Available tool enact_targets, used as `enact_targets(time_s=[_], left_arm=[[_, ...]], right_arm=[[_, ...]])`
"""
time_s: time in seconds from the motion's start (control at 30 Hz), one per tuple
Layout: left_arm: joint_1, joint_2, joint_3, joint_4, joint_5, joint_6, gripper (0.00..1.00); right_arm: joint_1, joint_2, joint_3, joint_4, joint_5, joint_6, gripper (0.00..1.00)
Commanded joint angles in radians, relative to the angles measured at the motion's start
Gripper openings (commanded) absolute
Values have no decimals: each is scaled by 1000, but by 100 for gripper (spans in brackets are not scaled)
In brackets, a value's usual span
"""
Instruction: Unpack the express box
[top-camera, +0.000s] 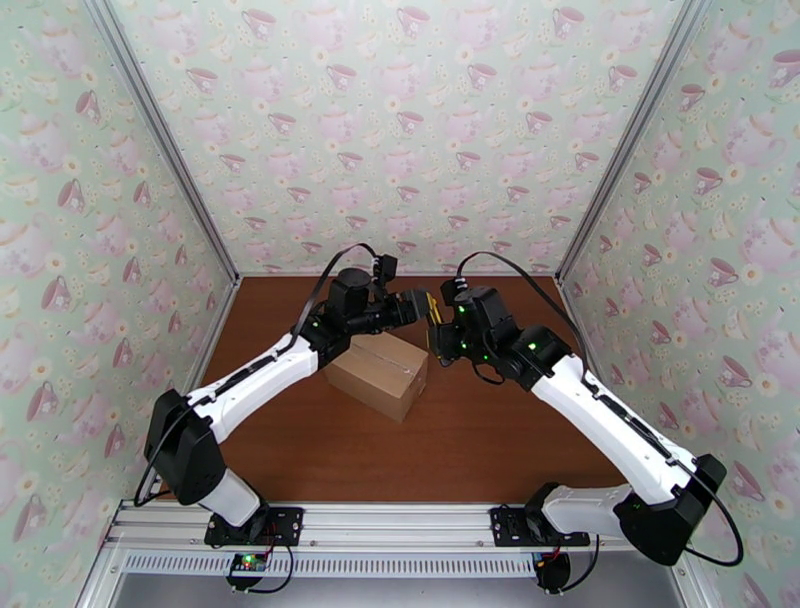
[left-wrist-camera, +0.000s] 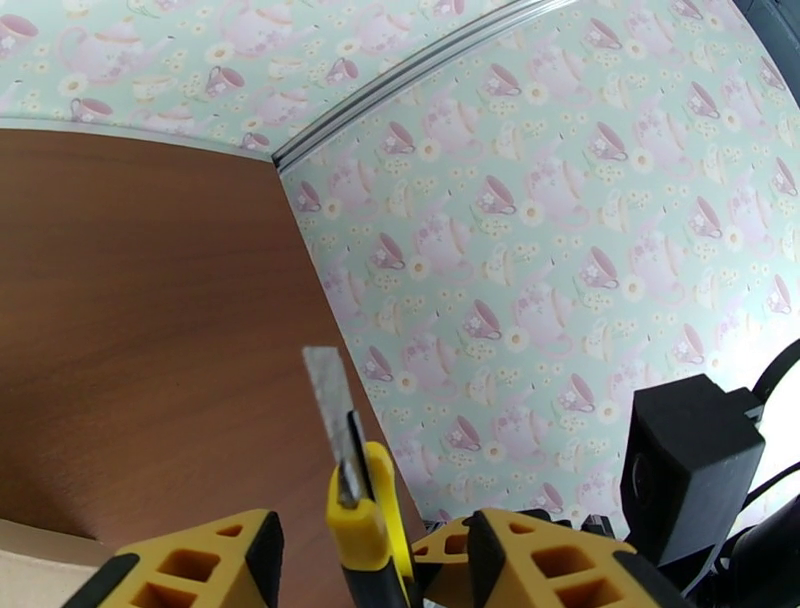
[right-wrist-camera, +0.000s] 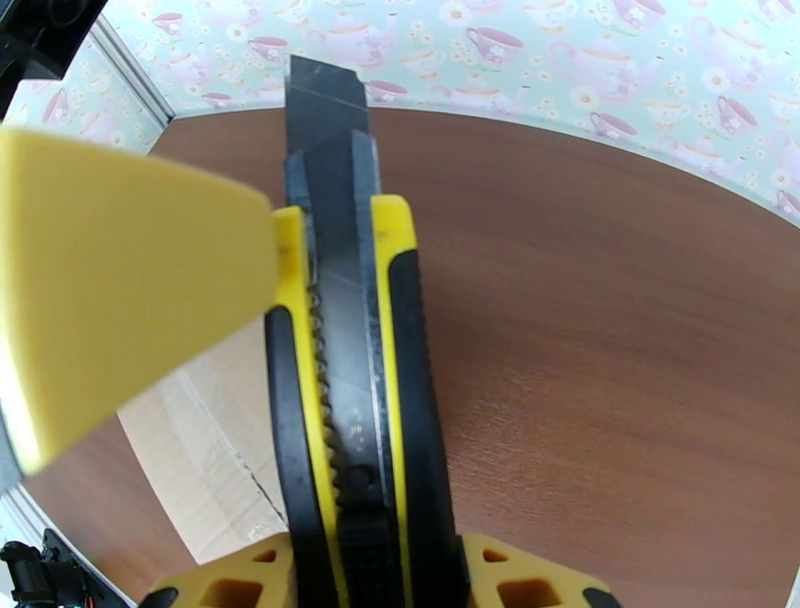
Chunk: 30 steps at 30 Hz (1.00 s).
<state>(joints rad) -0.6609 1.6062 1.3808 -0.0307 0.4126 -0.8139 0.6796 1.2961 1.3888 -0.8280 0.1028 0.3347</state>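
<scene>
- Top external view: the express box (top-camera: 378, 375) sits shut near the middle of the table (top-camera: 300, 450), turned at an angle. It lies just under and in front of both wrists.
- I judge it light and fairly stiff. Plain cardboard like this should dent under a hard pinch and slide on the smooth top if pushed.
- I would steady it by a long side wall or a corner and keep pads off the top seam, which is where the cut belongs.
- The utility knife (right-wrist-camera: 350, 400) stands up from between the right gripper's (right-wrist-camera: 372, 572) fingers. They are closed on its yellow-and-black handle.
- Its blade (left-wrist-camera: 325, 385) is pushed well out and bare, so it is the fragile, risky part.
- The left gripper (left-wrist-camera: 365, 560) straddles the knife with its jaws about half apart. One pad (right-wrist-camera: 120, 290) touches the handle's edge and the other side shows a gap, so I read no grip there.
- The table is a smooth brown wood-look surface, probably slippery.
- Teapot-patterned walls (top-camera: 400, 130) with aluminium corner posts (top-camera: 160, 140) close in three sides, leaving modest room to swing.
</scene>
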Motion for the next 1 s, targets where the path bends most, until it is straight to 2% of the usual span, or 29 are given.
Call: enact_targets(time_s=[0.0,0.33,0.7,0.87,0.93,0.97], left_arm=[[-5,35,45,31,25,-19,54],[-15,85,82,38,49,-29,49],[-16,102,93,42,50,-37,38],[-16,113,103,40,60,-41,26],[-16,115,105,38,61,-41,18],[-16,115,106,38,61,-42,11]], right_arm=[[3,2,41,28,-22,-10,25],[3,5,45,40,-31,-9,25],[3,15,57,57,-32,-14,25],[3,22,55,62,-37,-14,24],[3,22,54,65,-35,-14,24],[3,22,53,68,-32,-13,24]])
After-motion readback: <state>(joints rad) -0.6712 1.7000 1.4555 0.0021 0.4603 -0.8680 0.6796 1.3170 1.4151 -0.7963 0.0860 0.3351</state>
